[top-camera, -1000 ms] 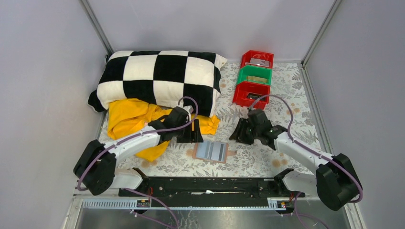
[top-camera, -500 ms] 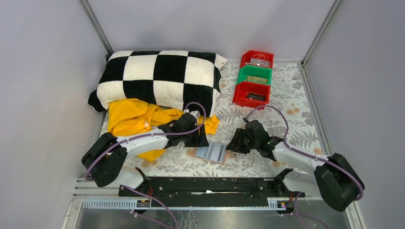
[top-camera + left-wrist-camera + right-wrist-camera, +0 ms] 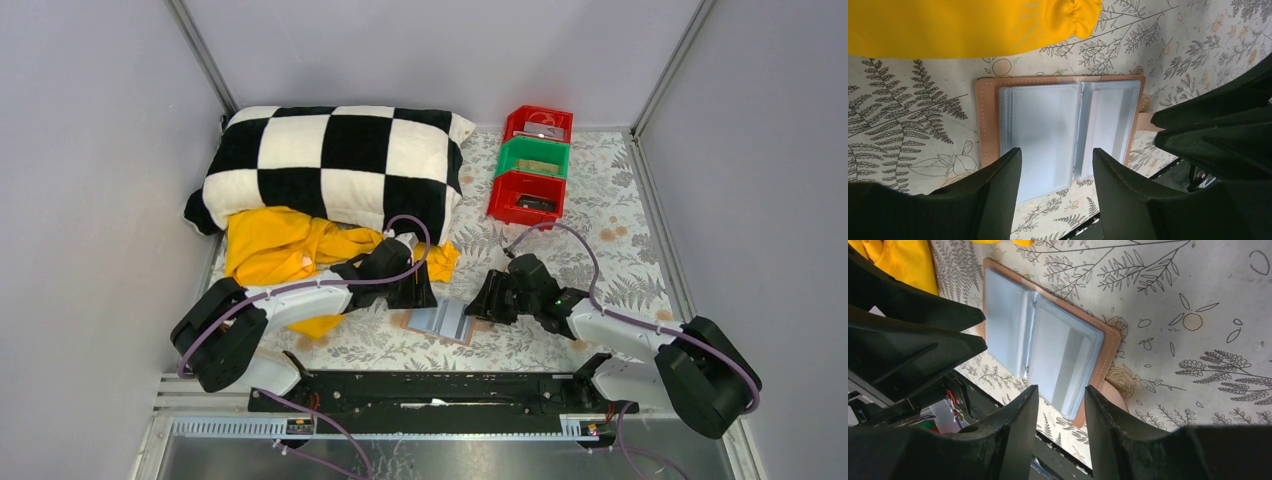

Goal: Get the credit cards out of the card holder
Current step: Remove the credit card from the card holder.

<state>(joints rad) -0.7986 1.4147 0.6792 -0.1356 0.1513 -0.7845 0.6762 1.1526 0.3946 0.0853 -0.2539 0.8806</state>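
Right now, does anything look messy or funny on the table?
A little. The yellow cloth is crumpled up in a heap against the checkered pillow. The card holder lies open and sits a bit crooked. Nothing looks spilled or broken.

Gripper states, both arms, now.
Left gripper: open, holding nothing, over the card holder.
Right gripper: open, holding nothing.

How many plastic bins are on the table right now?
3, in a row at the back of the table, just right of the pillow: a red bin farthest back, a green bin in the middle, and a second red bin nearest the arms. None seems hidden.
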